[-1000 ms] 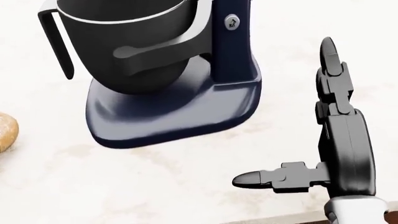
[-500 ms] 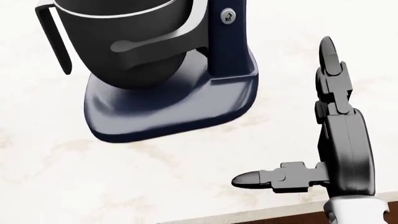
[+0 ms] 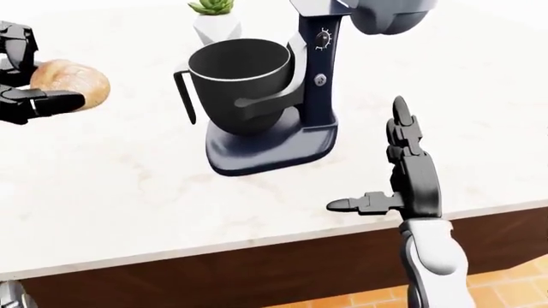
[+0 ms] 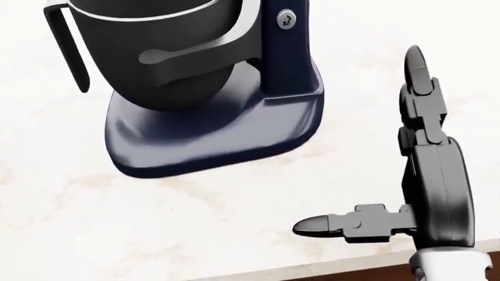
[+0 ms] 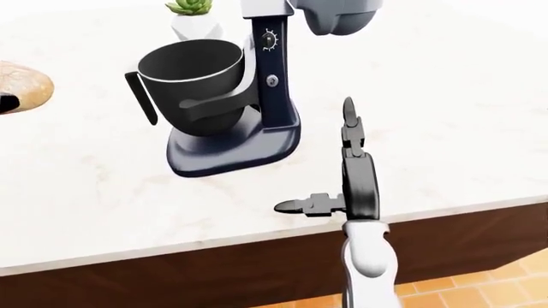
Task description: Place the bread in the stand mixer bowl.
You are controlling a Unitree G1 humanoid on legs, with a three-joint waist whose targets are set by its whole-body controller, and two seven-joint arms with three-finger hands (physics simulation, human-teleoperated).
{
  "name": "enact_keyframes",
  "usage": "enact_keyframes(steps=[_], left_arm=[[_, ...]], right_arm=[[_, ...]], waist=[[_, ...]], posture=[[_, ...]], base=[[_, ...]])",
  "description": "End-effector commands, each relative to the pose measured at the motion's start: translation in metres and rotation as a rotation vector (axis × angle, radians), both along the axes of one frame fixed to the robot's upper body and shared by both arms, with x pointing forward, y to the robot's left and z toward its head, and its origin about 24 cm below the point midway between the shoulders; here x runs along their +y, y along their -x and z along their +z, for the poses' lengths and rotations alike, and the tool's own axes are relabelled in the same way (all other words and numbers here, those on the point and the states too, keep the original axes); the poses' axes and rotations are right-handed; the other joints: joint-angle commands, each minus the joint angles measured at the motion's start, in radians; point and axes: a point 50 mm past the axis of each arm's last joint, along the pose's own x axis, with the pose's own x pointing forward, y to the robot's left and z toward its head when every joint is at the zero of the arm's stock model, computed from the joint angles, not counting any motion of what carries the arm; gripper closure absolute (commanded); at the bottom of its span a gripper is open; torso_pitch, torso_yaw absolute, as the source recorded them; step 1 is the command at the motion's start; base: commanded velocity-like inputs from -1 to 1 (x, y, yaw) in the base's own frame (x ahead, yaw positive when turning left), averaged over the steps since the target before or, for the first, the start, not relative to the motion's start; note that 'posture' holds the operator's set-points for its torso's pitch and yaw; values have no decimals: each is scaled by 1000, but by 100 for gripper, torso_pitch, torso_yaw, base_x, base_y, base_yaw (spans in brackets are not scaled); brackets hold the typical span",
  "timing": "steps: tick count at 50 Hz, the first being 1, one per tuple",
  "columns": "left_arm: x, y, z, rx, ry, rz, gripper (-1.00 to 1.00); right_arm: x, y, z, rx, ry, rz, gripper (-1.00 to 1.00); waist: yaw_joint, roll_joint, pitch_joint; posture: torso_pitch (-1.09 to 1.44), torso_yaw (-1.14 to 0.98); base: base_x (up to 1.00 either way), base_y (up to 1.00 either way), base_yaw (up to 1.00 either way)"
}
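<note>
White marble bench point(image 3: 120, 192): one navy stand mixer point(image 3: 318, 83), one empty dark metal bowl point(image 3: 241, 77). Left hand point(image 3: 30, 96) grips one golden bread loaf point(image 3: 72, 82); right hand point(image 3: 403, 173) splayed, empty.

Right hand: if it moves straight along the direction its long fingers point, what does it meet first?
The stand mixer's head: the right hand points up the view over bare marble counter, toward it. Depth is uncertain.

A dark stand mixer point(image 3: 282, 96) stands on a pale marble counter point(image 3: 128, 199). Its bowl point(image 3: 241, 77) is open at the top, but the mixer head point(image 3: 385, 13) sits above and to the bowl's right. A bowl handle point(image 3: 184, 96) juts left. A small potted plant point(image 3: 214, 19) stands just above the bowl. Bare counter lies left of the mixer.
</note>
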Motion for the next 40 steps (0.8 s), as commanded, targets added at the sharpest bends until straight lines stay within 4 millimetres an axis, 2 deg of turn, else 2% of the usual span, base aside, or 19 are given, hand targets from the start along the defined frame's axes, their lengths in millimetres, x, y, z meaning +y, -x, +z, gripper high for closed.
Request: enact_keyframes(steps=[1, 8, 18, 40], left_arm=[[-1, 8, 25, -85, -40, 13, 100], [-7, 7, 46, -103, -77, 3, 100], [-25, -11, 64, -149, -95, -33, 100], [-54, -46, 70, -255, -101, -57, 100]], right_arm=[[2, 4, 13, -81, 5, 8, -100], [1, 5, 14, -83, 4, 6, -100], [-1, 6, 15, -86, 2, 4, -100], [1, 7, 17, -88, 5, 8, -100]], waist=[[0, 7, -21], [-2, 4, -18], [0, -6, -18], [0, -20, -18]], posture=[[0, 0], [0, 0], [0, 0], [0, 0]], base=[[0, 0, 0], [0, 0, 0], [0, 0, 0], [0, 0, 0]])
